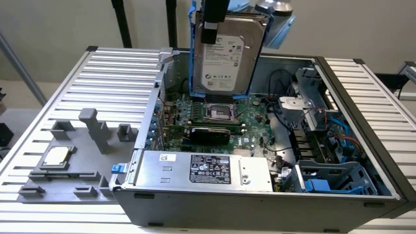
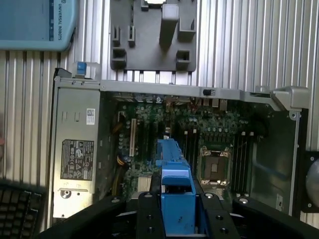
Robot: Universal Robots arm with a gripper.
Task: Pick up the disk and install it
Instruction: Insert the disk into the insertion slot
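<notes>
Silver-grey metal, a white label and blue plastic rails: that is the disk. I have it clamped in my pincer, hanging upright above the open computer case that stands on the ribbed bench. It is over the motherboard and clear of it.

In the wrist view my black fingers sit on either side of the blue rail, so I am squeezing across the drive's thin dimension, on its flat faces near the upper end.

I judge it dense for its size and quite stiff, so the shell should take a firm squeeze without flexing. The faces look smooth, though, and with most of the weight hanging below my grip it could pivot or slide. Its insides would not forgive a knock against the case wall. The rails look like thinner plastic that may bend, so the metal body seems the safer hold.
</notes>
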